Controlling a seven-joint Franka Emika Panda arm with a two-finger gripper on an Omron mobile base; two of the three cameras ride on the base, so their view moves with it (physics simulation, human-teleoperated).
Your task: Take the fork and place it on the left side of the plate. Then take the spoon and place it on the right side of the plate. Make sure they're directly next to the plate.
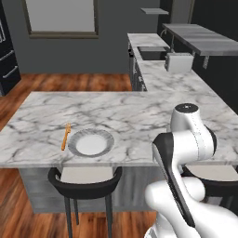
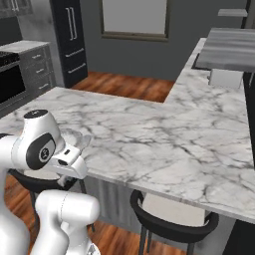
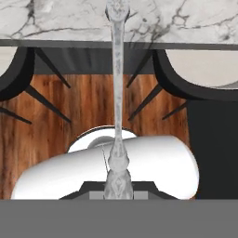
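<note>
The gripper (image 3: 116, 195) is clamped on the spoon (image 3: 116, 93) by its handle end, bowl far ahead over the counter edge (a long lever, I judge). It could swing or slip, landing short of the plate (image 1: 91, 142) beyond; fork (image 1: 66, 136) already placed.

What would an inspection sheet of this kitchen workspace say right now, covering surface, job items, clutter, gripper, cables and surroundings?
Surface: white marble-patterned island counter.
Job's things: slim orange fork lies beside the left edge of the round grey-rimmed, white-centred plate; whether they touch, cannot tell. Silvery-grey metal spoon is held by its handle, bowl reaching the counter edge in the hand view.
Clutter: nothing seen on the island.
Gripper: shut on the spoon.
Cables: nothing seen.
Surroundings: black stools under the counter, wooden floor, window, grey box on the back counter.
</note>
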